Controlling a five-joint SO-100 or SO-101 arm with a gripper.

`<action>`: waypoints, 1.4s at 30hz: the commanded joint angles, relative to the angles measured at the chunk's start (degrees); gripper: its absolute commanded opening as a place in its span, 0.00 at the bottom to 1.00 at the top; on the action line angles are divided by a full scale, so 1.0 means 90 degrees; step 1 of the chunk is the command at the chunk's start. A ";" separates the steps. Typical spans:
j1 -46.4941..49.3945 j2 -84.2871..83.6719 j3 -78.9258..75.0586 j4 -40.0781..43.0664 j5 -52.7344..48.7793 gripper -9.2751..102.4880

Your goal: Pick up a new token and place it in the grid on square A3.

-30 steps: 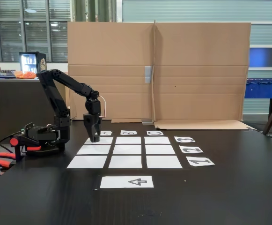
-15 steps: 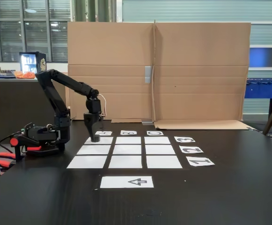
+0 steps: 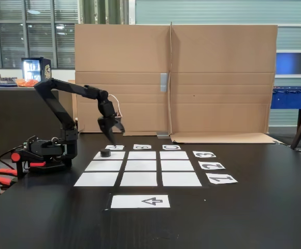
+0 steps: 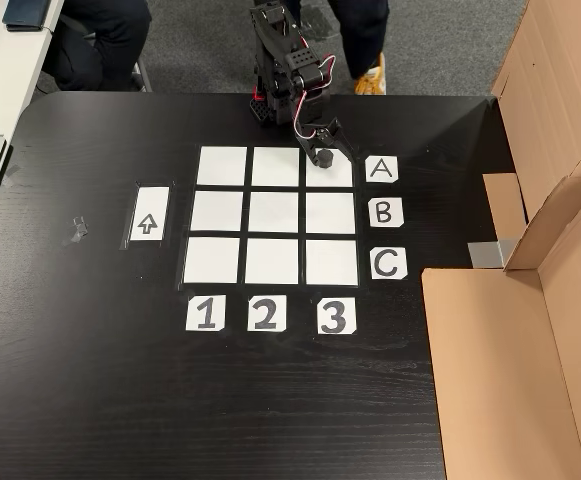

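Token [image 3: 105, 153] resting on square A3 [image 4: 330, 178] of the grid [image 4: 274, 215], gripper [image 3: 112, 139] above and off to one side of the token, jaws apart and empty

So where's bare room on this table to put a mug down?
Free: the black table below the number labels, and left of the arrow sheet. Crowded: square A3, where the token sits near the tool.

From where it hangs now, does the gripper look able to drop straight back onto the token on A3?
Probably not: the gripper hangs open above and off to one side of the token, with nothing between them on square A3.
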 commanded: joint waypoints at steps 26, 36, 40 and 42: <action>0.3086 0.3223 -0.1318 -0.0850 0.1221 0.44; 0.6553 0.2559 -0.2061 -0.0850 0.2686 0.44; 0.7793 0.2246 -0.2207 -0.0850 0.3115 0.44; 0.8350 0.2148 -0.2227 -0.0850 0.3174 0.44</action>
